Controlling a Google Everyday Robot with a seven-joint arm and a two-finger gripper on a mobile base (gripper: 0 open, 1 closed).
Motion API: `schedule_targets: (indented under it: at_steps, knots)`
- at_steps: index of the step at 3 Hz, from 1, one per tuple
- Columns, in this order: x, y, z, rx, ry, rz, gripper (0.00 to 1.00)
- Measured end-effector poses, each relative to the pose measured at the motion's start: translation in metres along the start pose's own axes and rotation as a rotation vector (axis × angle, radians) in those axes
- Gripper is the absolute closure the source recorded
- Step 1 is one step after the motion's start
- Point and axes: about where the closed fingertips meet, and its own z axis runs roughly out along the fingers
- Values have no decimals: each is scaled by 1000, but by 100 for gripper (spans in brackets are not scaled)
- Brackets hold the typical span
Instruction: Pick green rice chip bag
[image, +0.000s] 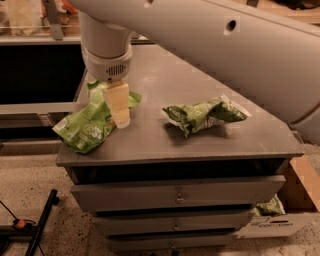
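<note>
Camera view looks down on the hand (121, 119), a cream block hanging down from the white arm (240, 55) over the left end of the counter (165, 142). It points down at a slight tilt, which suits a top-down grab on something lying flat. From this angle it reads as one slab, so I cannot tell whether it is apart, together or clamped on anything. Its tip sits well above the counter top, at the right edge of the lime bag (82, 127). Whether the two touch is also unclear.

The lime bag lies puffy on the front left corner, one end reaching the counter's left edge and the other running back behind the hand. Being so close to the corner, it could be pushed off by a sideways nudge, so a straight descent looks safer than a sweep.

Well apart to the right, near the middle, lies the green and white bag (205, 115), crumpled and smaller. The hand is clearly lined up with the lime one and not this one.

Below the top are the drawers (177, 195), all closed. A box (300, 190) stands on the floor at the right.
</note>
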Motion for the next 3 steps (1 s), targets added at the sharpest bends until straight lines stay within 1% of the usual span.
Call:
schedule_targets:
  at_steps: [1, 2, 3]
  knots:
    - [2, -8, 39, -9, -35, -37, 0]
    - [0, -14, 61, 9, -78, -67, 0]
    - [-8, -18, 76, 24, -108, -123, 0]
